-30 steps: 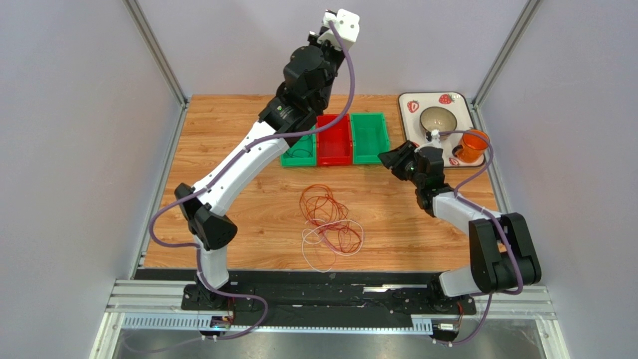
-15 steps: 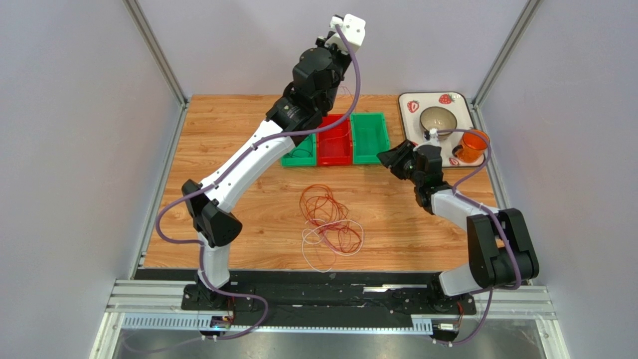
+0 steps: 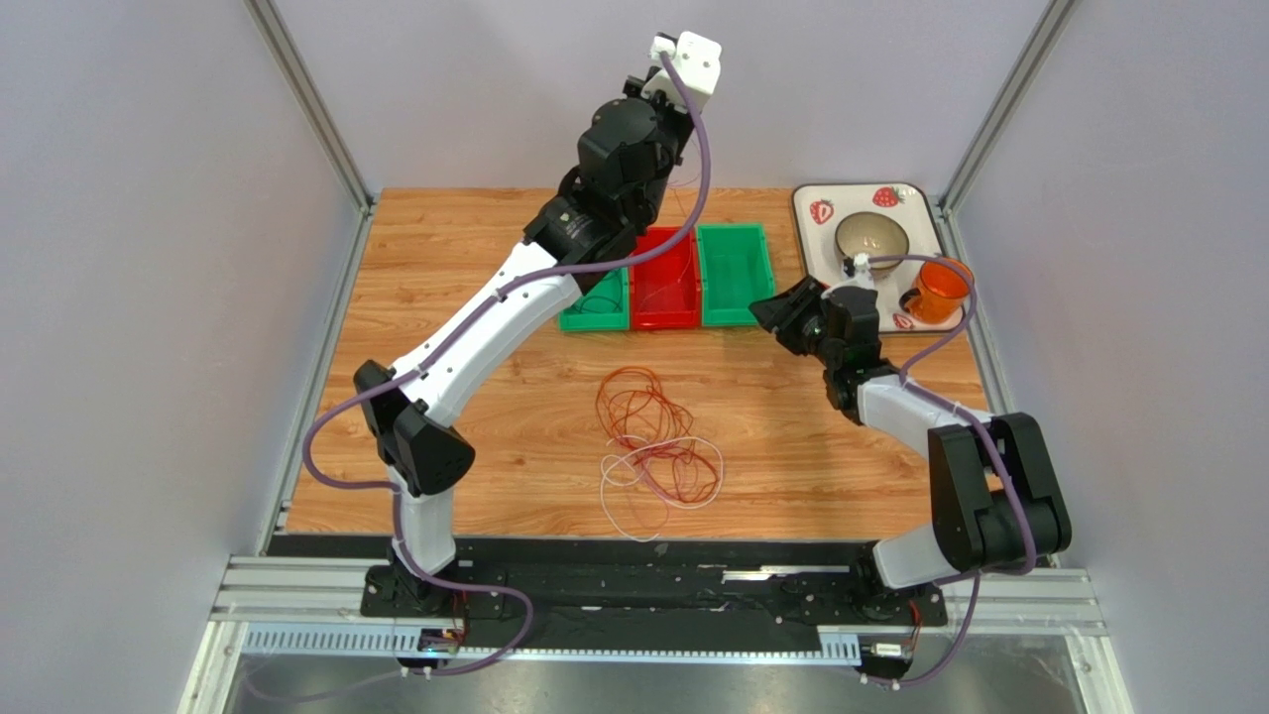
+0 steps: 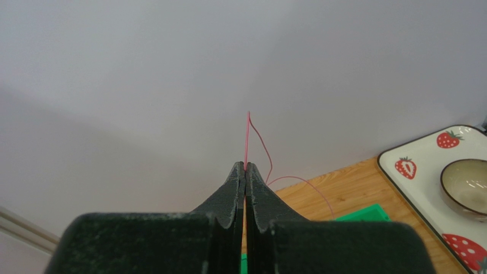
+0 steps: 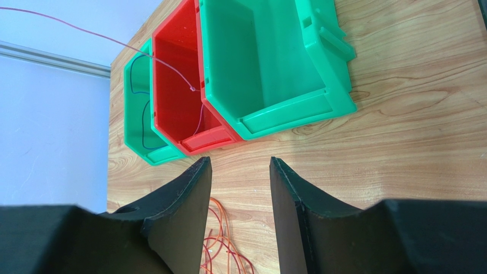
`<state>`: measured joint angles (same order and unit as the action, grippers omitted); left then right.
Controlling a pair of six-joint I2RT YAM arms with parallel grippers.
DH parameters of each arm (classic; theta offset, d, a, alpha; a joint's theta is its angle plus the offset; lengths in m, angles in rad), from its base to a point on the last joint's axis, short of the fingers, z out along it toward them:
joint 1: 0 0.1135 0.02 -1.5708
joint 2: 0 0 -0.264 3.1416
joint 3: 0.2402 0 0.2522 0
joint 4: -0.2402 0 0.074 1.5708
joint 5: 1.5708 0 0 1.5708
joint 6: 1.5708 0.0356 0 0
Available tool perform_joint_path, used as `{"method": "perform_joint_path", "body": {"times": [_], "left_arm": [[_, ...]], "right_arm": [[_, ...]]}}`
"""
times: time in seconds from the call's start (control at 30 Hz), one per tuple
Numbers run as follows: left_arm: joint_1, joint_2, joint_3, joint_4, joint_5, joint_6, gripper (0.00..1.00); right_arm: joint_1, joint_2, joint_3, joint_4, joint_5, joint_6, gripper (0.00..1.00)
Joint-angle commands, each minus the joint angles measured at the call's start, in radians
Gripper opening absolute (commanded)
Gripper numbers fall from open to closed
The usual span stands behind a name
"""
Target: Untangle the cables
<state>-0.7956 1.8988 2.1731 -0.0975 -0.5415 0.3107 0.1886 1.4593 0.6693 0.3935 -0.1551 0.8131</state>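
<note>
Jaws of the left gripper (image 4: 245, 168) clamped tight on 1 red cable (image 4: 247, 134), held high.
That cable trails down over the red bin (image 5: 177, 108), middle of 3 at the far side; the right gripper (image 5: 240, 162) hovers with jaws parted and empty just right of them; a dark cable lies in the left green bin, the rest in loose loops near the table (image 3: 447, 253) centre.

Wooden table (image 3: 447, 268): three bins (image 3: 666, 283), green-red-green, side by side near far edge, centre. Strawberry-print tray (image 3: 816, 208) at far right corner. Tangled cables (image 3: 656, 439) toward near edge, centre.
</note>
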Motion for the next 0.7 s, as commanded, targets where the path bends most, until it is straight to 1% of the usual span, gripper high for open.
{"method": "perform_joint_path", "body": {"times": [0.0,0.1,0.23,0.57,0.67], "left_arm": [[0.001,-0.035,-0.039,0.036,-0.011,-0.002,0.0],[0.002,-0.011,-0.048,0.033,-0.026,0.007,0.0],[0.004,0.0,-0.102,0.048,-0.032,-0.004,0.0],[0.035,0.071,-0.142,0.035,-0.028,-0.074,0.0],[0.045,0.085,-0.16,0.028,-0.003,-0.102,0.0]], "right_arm": [[0.002,0.013,0.042,0.001,-0.004,-0.014,0.46],[0.003,0.015,0.044,-0.001,-0.004,-0.014,0.46],[0.002,0.018,0.05,-0.007,-0.006,-0.014,0.45],[0.002,0.029,0.059,-0.018,-0.009,-0.012,0.45],[0.003,0.03,0.059,-0.019,-0.009,-0.012,0.45]]}}
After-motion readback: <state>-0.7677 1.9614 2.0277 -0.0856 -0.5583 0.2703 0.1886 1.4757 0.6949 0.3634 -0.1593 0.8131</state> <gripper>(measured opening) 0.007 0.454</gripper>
